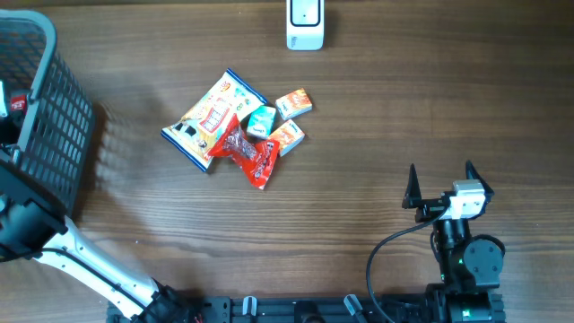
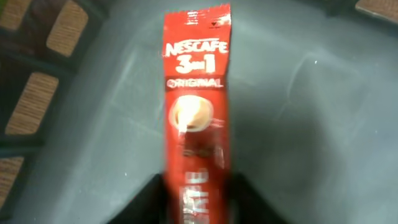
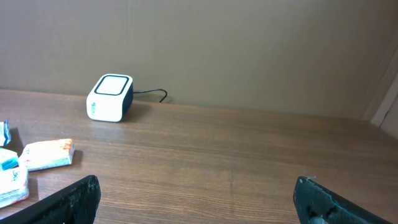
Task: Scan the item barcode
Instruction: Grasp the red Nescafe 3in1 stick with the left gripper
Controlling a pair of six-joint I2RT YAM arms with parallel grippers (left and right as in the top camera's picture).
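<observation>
Starting at the left gripper [image 2: 199, 208], we see its two dark fingers at the long edges of a red Nescafe sachet [image 2: 196, 93], so we read it as still closing on that sachet at its lower end. The picture is blurred there, and we cannot say how firm the hold will be. The sachet points away from the wrist over the grey floor of the basket [image 2: 323, 124], printed face up. We find no barcode on the face that shows.

Moving outward, the scanner [image 1: 305, 24] stands at the far edge of the table [image 1: 404, 108], well apart from the basket [image 1: 54, 117] at the left side. A pile of packets [image 1: 238, 130] lies between them. The right gripper [image 1: 441, 184] hovers over bare wood near the front with its jaws wide apart and nothing in them.

We judge the task barely begun: an item is between the fingers, but it has yet to be gripped, lifted out, carried across and presented to the scanner.

Only the left wrist view shows the fingers at the sachet; overhead, a corner of the sachet shows, but the left arm [image 1: 90, 265] runs behind the basket wall and the gripper is hidden. The overhead view alone gives the whole layout. The right wrist view adds the scanner [image 3: 110, 98] from the side, with its cable trailing behind.
</observation>
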